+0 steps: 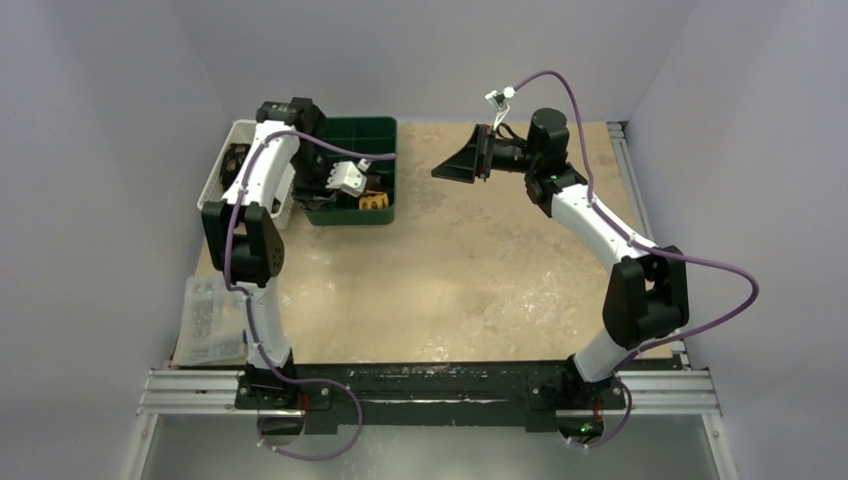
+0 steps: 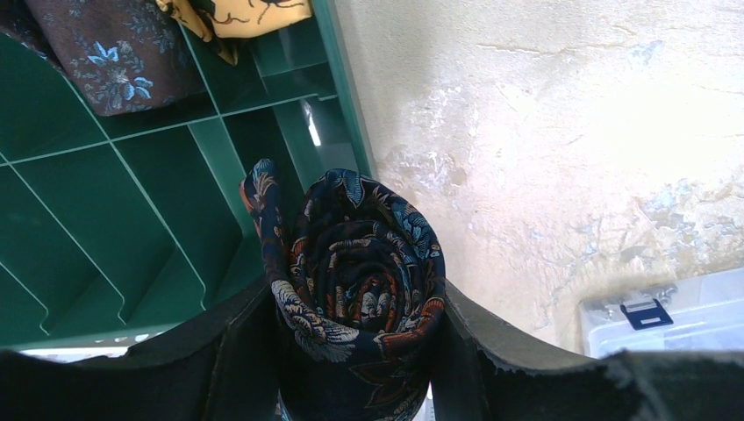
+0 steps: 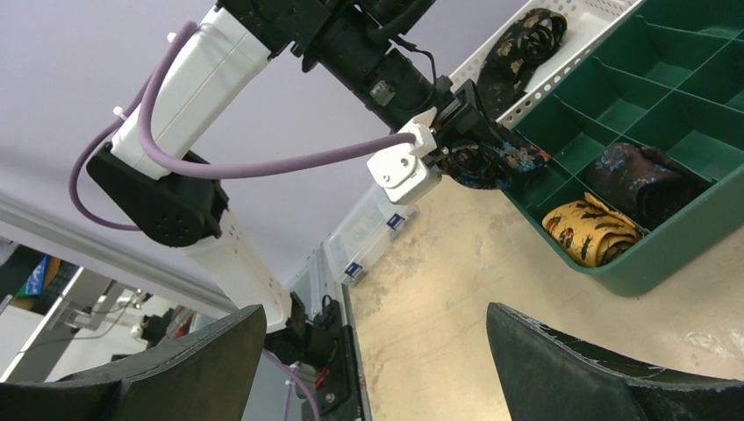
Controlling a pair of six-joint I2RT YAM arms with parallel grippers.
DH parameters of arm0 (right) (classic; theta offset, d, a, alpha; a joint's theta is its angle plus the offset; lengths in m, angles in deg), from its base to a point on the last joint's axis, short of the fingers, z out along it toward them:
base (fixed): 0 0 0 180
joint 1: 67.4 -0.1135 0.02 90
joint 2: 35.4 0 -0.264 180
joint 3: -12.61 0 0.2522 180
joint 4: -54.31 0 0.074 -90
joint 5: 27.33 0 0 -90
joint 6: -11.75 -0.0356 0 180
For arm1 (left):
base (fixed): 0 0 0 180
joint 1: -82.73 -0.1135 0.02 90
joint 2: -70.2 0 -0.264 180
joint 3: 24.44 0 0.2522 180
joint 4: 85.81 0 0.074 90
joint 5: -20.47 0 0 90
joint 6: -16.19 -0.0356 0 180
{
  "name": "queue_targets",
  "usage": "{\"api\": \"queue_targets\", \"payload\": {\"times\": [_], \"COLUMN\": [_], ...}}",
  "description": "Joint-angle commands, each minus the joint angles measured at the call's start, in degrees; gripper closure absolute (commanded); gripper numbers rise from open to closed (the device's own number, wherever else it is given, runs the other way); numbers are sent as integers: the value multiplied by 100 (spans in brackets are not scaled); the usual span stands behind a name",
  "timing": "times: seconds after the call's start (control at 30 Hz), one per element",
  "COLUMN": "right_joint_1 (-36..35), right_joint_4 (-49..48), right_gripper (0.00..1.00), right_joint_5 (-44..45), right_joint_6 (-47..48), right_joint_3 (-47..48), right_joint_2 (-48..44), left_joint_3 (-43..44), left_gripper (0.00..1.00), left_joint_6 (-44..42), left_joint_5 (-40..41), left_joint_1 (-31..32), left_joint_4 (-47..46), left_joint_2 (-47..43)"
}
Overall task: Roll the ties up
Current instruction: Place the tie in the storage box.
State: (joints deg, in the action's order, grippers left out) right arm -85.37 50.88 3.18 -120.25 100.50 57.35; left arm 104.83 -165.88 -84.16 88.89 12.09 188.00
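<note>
My left gripper (image 2: 355, 307) is shut on a rolled dark navy tie (image 2: 364, 263) with a multicoloured print, held over the near corner of the green divided tray (image 2: 105, 210). In the top view the left gripper (image 1: 338, 185) is over the tray's (image 1: 350, 125) front part. A rolled yellow tie (image 3: 592, 230) and a brown tie with blue flowers (image 3: 649, 180) lie in tray compartments. A black-and-gold tie (image 3: 526, 39) lies in the white basket (image 1: 225, 165). My right gripper (image 1: 452, 160) is open and empty, raised above the table right of the tray, fingers (image 3: 219, 351) wide apart.
A clear plastic box (image 1: 210, 320) sits at the table's left near edge and shows in the left wrist view (image 2: 667, 311). Purple cables loop along both arms. Grey walls close in the table at the back and sides.
</note>
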Motion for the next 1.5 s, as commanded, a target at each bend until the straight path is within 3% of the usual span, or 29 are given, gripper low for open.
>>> {"api": "queue_targets", "payload": {"times": [0.0, 0.6, 1.47], "right_joint_1": [14, 18, 14], "right_joint_4": [-75, -114, -119], "right_gripper": [1, 1, 1], "right_joint_5": [10, -71, -2], "right_joint_6": [72, 47, -18], "right_joint_3": [136, 188, 177], "right_joint_2": [-33, 99, 93], "left_joint_3": [431, 296, 657], "left_gripper": [100, 100, 100], "left_joint_6": [8, 52, 84], "left_joint_5": [-240, -361, 8], "left_joint_1": [30, 33, 18], "left_joint_4": [249, 435, -493], "left_joint_2": [265, 263, 1201]}}
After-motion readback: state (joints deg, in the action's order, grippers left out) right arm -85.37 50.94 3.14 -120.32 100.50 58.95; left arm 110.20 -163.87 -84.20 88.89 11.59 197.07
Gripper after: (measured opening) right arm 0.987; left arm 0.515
